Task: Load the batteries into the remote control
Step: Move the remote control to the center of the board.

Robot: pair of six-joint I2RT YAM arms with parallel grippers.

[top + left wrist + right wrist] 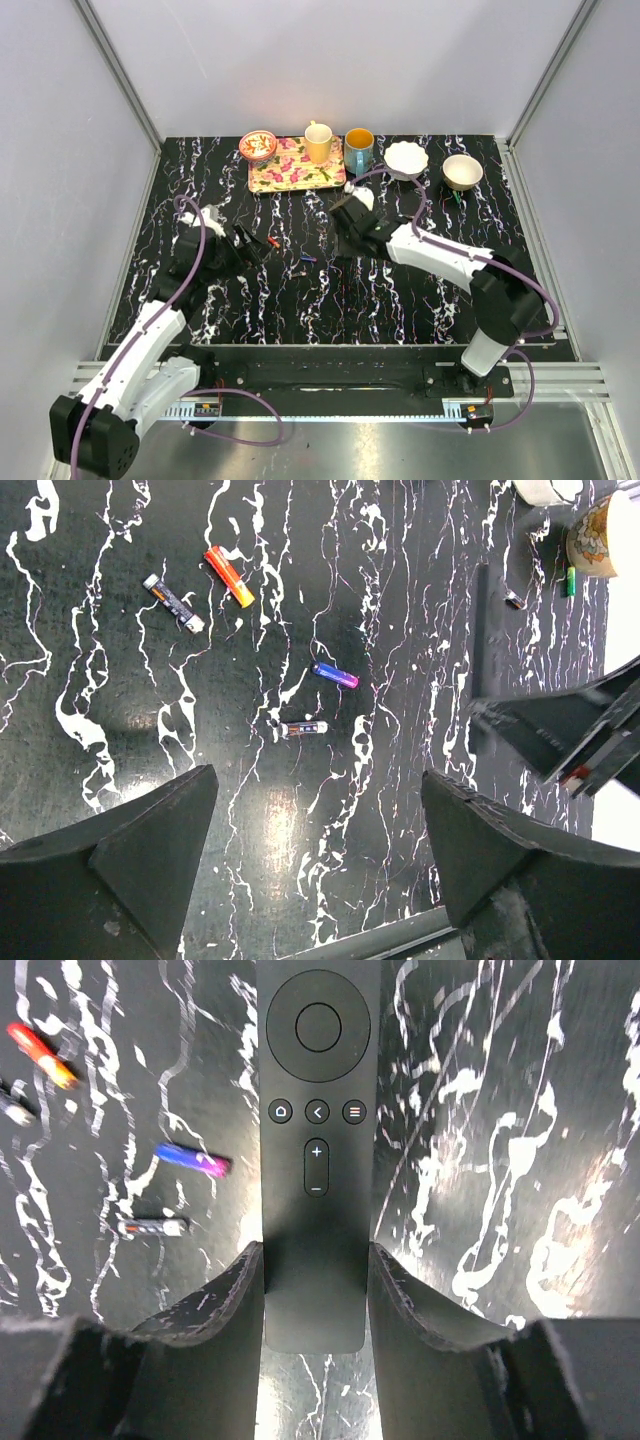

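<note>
One black remote control. Six batteries on the surface: one blue-purple, one red-orange, two black-and-silver, one green, one dark. Two mugs, one yellow, one blue. Three bowls: one red, one white, one tan. One flowery tray. Two robot arms, each with two fingers.

The right end effector grips the remote control by its sides, buttons up, with batteries lying to its left.
</note>
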